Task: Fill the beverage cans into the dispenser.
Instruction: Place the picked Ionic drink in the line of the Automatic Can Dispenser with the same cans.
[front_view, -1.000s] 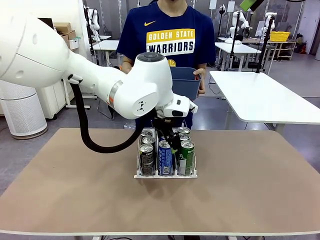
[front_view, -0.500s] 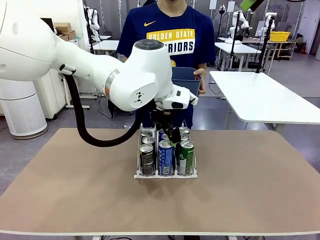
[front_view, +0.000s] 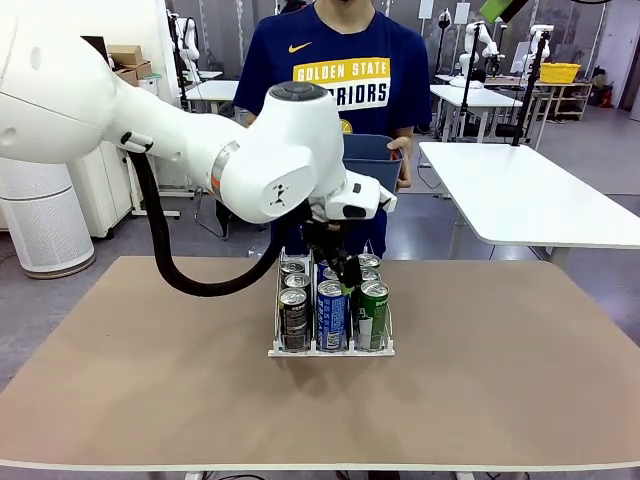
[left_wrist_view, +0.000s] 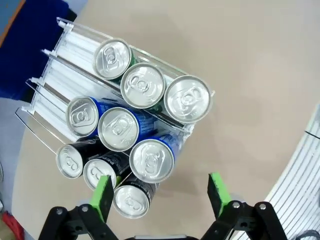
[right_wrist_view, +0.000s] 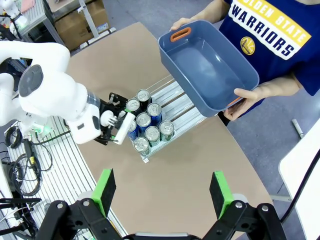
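Nine beverage cans (left_wrist_view: 144, 85) stand in the dispenser (front_view: 331, 349) mid-desk (front_view: 500, 380); in front view the left gripper (front_view: 349, 283), jaws open and empty, hides the rear cans. Right gripper (right_wrist_view: 162, 191) hovers high, jaws apart, arm cut off

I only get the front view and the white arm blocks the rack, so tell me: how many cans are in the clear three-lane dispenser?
Observer: The left wrist view shows nine slim aluminium beverage cans standing in the clear three-lane dispenser: three green, three blue, three black.
Operator: Is the left tool gripping one?
Observer: No. The left tool is open above them, with nothing between its green pads.
Operator: Anything more to load?
Observer: The right wrist view looks down into the blue-grey plastic tub the person holds, and it is empty.
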